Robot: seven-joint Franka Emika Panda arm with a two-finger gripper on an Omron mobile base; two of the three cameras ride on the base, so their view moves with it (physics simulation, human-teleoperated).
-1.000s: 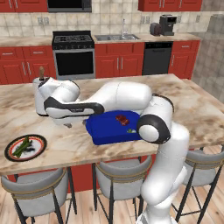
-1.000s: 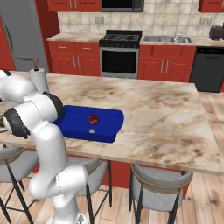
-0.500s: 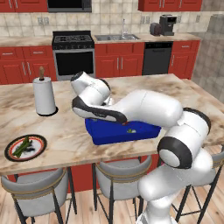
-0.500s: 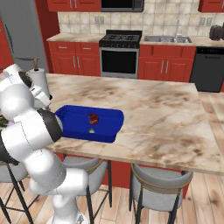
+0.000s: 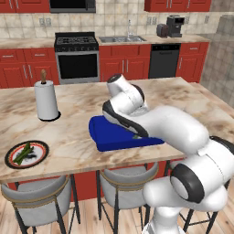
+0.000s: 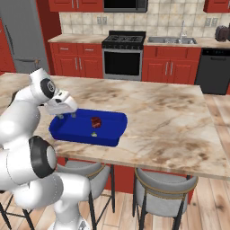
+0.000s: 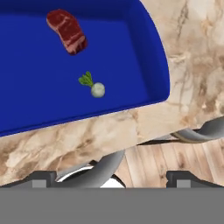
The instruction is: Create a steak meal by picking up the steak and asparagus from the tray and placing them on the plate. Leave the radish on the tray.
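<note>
Steak and radish in the blue tray, asparagus on the plate, arm swung back over the tray.

The steak [image 7: 66, 31] lies on the floor of the tray [image 6: 110, 134], with the radish [image 7: 94, 87] just beside it and not touching; the right base view shows the same pair, steak [image 6: 95, 122] above radish [image 6: 94, 134]. The asparagus [image 5: 23, 153] lies on the plate [image 5: 41, 157], well apart from the tray [image 5: 103, 137] at the counter's near left corner, in front of the paper towel roll [image 5: 46, 100]. A second ago the arm reached left toward the roll; half a second ago it was midway; now the gripper [image 6: 66, 114] hangs over the tray's left end. Its finger tips [image 7: 41, 177] stand wide apart, holding nothing.
</note>
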